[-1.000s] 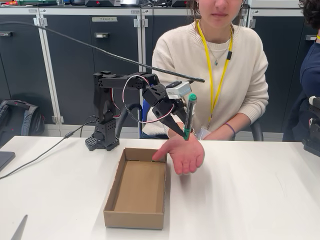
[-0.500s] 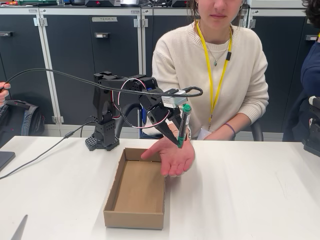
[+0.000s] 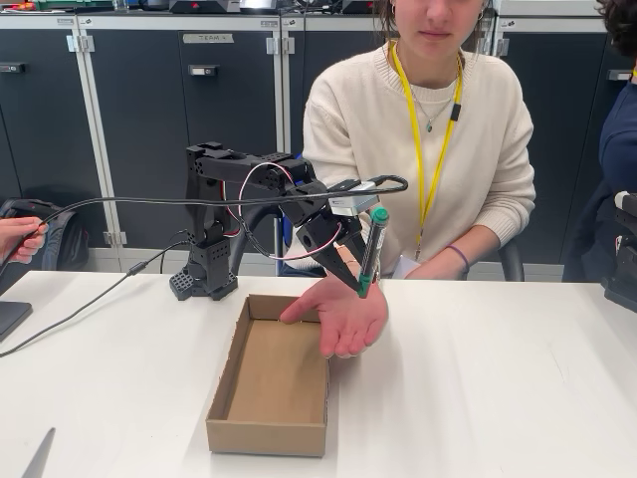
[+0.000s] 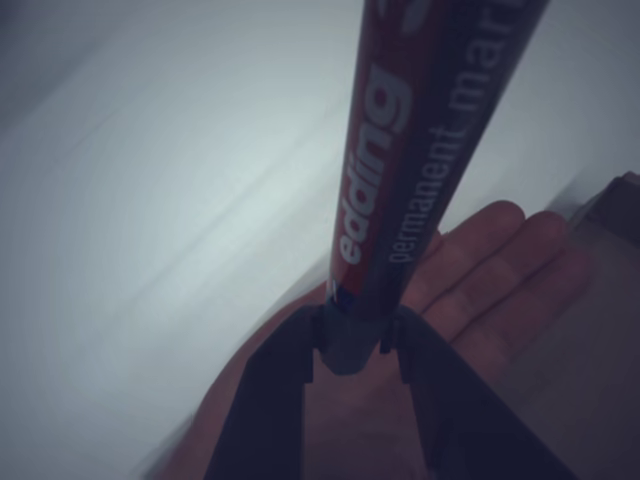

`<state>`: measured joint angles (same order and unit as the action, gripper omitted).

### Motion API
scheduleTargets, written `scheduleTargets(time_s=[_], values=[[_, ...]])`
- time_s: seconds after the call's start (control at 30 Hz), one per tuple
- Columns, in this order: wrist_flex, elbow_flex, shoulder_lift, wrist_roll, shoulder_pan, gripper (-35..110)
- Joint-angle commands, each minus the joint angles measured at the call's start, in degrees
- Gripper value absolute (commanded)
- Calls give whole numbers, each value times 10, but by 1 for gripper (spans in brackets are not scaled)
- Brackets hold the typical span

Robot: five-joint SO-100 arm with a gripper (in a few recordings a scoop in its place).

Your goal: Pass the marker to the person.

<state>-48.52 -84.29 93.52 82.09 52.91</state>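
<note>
My black gripper [image 3: 361,286] is shut on the marker [image 3: 371,249], which stands nearly upright with its green cap on top. It hangs just above the open palm [image 3: 343,314] of the person [image 3: 428,139] in the cream sweater seated behind the table. In the wrist view the marker [image 4: 400,180], dark with red-and-white print, is pinched at its lower end by my gripper [image 4: 352,345], and the person's palm [image 4: 480,290] lies right below it.
An open cardboard box [image 3: 272,374] lies on the white table [image 3: 478,398] just left of the hand. A black cable [image 3: 149,202] runs from the wrist to a hand [image 3: 18,239] at the left edge. Another person [image 3: 619,129] sits at the right edge.
The gripper with the marker shifted left and dipped slightly toward the palm. The palm moved left toward the box. The cable sagged lower, and a hand holding it appeared at the left edge.
</note>
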Motion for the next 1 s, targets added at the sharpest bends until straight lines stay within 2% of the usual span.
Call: scheduleTargets(time_s=[0.0,0.53,0.97], values=[[14,4,48,15,-13,-5],[13,-11,60,36,-42,1],[25,-20,64,34,-47,24]])
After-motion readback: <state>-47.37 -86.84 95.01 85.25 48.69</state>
